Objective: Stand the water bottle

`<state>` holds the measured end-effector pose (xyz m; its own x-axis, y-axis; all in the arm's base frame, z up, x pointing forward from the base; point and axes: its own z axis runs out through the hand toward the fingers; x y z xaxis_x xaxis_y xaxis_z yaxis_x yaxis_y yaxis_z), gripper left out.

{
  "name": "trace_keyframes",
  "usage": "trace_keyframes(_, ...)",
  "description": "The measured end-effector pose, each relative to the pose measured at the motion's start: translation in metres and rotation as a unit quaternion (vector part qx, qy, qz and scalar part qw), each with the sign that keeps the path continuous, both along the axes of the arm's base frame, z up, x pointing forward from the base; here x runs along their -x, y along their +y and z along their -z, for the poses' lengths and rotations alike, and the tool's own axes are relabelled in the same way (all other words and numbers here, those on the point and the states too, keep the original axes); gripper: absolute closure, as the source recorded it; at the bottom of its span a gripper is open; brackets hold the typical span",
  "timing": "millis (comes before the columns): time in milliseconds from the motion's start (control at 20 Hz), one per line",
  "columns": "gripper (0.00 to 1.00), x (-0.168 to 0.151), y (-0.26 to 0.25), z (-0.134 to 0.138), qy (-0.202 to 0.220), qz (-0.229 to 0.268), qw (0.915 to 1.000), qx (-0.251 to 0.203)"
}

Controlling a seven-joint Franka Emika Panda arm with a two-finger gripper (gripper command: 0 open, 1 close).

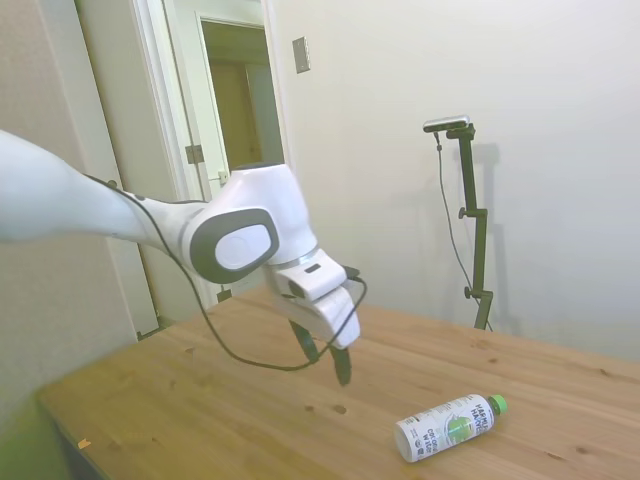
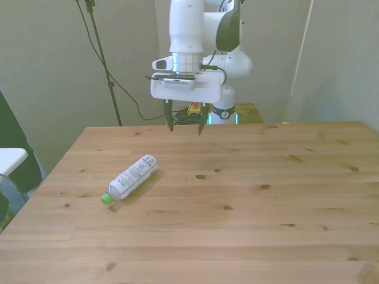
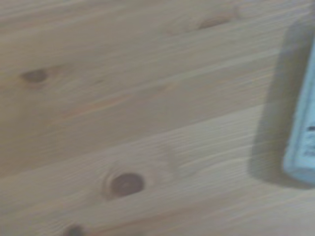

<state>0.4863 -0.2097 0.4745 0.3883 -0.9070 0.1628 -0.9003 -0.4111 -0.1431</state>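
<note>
- Right now your gripper (image 2: 185, 125) hangs above the table (image 2: 249, 236) with its two dark fingers spread apart and nothing between them, ready to straddle something slim.
- It sits well clear of the wood, so you have room to travel without scraping.
- The water bottle (image 2: 132, 177) lies on its side toward the front view's left, apart from the gripper, green cap (image 2: 106, 199) nearest the camera.
- In the wrist view only the bottle's blurred edge (image 3: 301, 142) shows, so I judge you aren't centred over it.
</note>
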Motion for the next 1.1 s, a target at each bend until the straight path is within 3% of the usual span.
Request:
trace_keyframes(350,0.00,-0.023,-0.033,0.003,-0.013,0.015,0.9996,0.019)
trace_keyframes(600,0.00,-0.041,-0.094,0.005,-0.035,0.059,0.9966,0.047)
trace_keyframes(1100,0.00,-0.119,-0.144,0.046,-0.041,0.110,0.9907,0.068)
